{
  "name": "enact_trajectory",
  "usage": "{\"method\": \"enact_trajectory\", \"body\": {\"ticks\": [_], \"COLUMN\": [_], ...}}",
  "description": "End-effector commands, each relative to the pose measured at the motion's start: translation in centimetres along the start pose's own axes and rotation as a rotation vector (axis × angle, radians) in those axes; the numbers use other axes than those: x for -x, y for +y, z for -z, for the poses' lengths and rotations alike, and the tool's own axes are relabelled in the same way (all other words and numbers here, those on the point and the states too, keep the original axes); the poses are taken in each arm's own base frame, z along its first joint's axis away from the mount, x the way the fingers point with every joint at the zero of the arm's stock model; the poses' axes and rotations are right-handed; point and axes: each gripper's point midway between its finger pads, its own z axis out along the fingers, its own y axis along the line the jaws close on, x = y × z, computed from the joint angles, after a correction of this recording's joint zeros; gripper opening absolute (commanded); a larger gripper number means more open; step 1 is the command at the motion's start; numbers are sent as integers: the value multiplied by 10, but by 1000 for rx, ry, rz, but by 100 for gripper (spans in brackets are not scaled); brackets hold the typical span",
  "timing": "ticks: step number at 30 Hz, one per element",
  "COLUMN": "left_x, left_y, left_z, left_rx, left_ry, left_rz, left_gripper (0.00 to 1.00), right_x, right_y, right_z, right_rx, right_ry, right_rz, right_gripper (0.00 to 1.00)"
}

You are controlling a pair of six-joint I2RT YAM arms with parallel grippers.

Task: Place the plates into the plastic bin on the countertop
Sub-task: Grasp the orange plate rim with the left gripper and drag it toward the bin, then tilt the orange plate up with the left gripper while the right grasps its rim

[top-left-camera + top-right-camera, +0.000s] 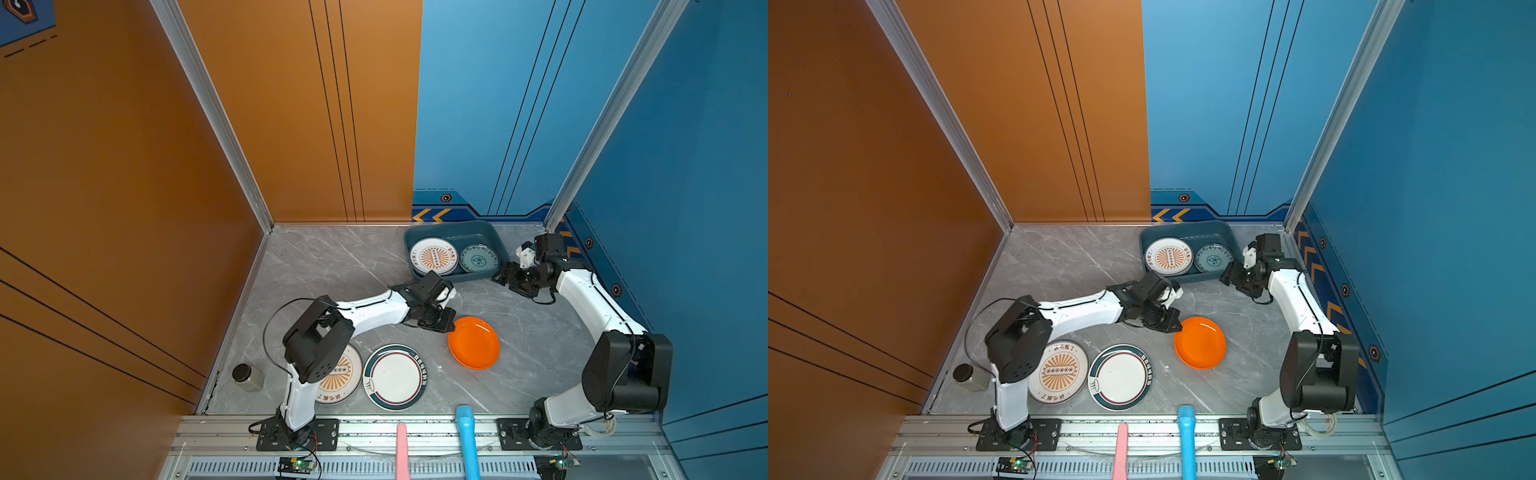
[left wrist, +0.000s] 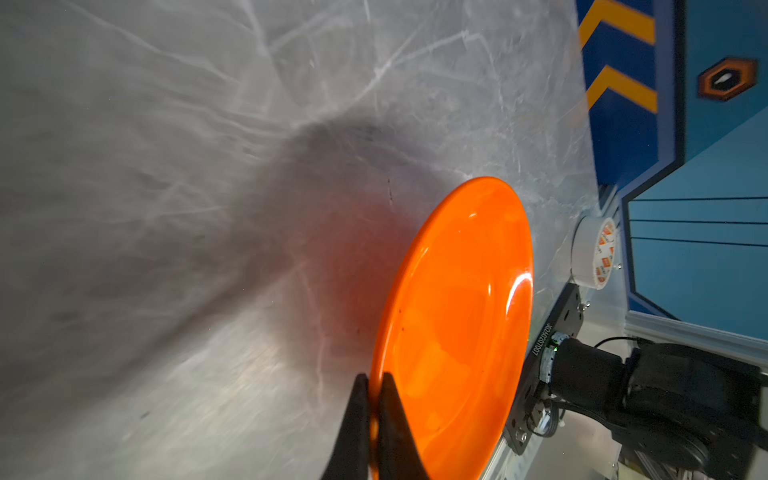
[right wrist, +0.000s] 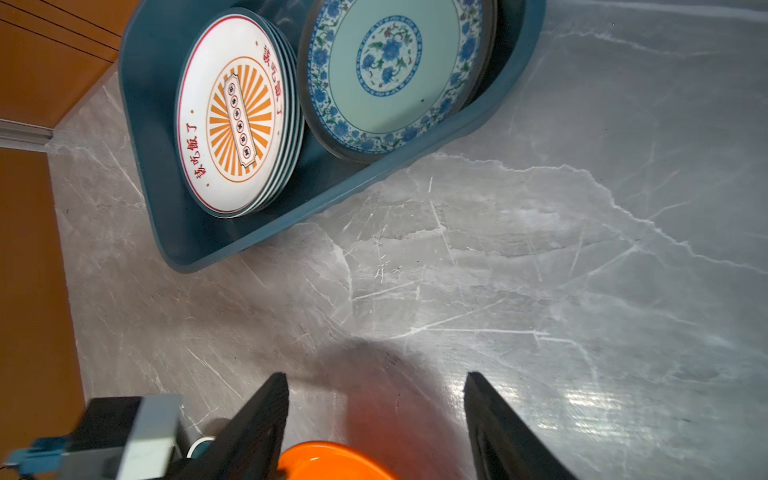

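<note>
Pinching the rim of the plain glossy orange round plate [image 2: 457,311] in the left gripper [image 2: 376,386]: black fingers [image 2: 353,415] shut tight on it, one on each face. Carrying the plate straight out ahead of the fingertips, pinched rim nearest the tool, opposite rim farthest from it.

Holding the right gripper [image 3: 374,376] spread wide, gripping nothing, with the rectangular dark teal-blue plastic bin [image 3: 249,245] lying just ahead of its fingertips and the orange plate showing close beneath it.

Progress check:
- Counting two piles inside the bin: a stack of white plates with orange sunburst emblem [image 3: 237,116], several rims deep, and a pale blue floral-patterned plate [image 3: 390,70] sitting on at least one dark plate. Not managing an exact count.
- Judging three plates left to go: the orange one in hand, plus a white sunburst plate [image 1: 1059,372] and a white teal-rimmed plate [image 1: 395,376]. Both are lying flat on the grey marble-look countertop [image 1: 332,266], behind the left gripper, near that arm's base.
- Judging the job well past halfway.

Orientation of the held plate:
- Being round, showing no long axis.
- Facing hollow side up in both top views, disc tilted rather than level.
- Not managing to tell whether the far rim is touching the countertop or hanging clear.
</note>
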Motion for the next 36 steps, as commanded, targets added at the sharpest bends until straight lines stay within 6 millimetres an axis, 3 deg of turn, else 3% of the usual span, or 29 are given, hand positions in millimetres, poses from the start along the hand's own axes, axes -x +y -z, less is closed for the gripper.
{"method": "enact_trajectory", "body": {"ticks": [1,10,16,21,32,36], "left_x": [8,28,43,54,72,75], "left_y": [2,48,67,76,86,88], "left_z": [36,110,135,141,132,130], "left_rx": [-64,-74,-76,-78,-83,-82], "left_ry": [-62,-189,-237,-246,-233,-229], "left_rz": [-5,96,136,153,169,171], "left_gripper": [0,0,0,0,0,0], "right_x": [-6,-30,-42,-52,-75,-81], "right_y": [20,82,111,126,144,146], "right_z": [-4,-18,-20,-24,-44,-48], "right_rx": [104,365,471,506,529,531], "right_ry": [14,103,137,165,232,249], "right_rz": [28,90,112,134,168,175], "right_gripper": [69,69,70,70,68,61]}}
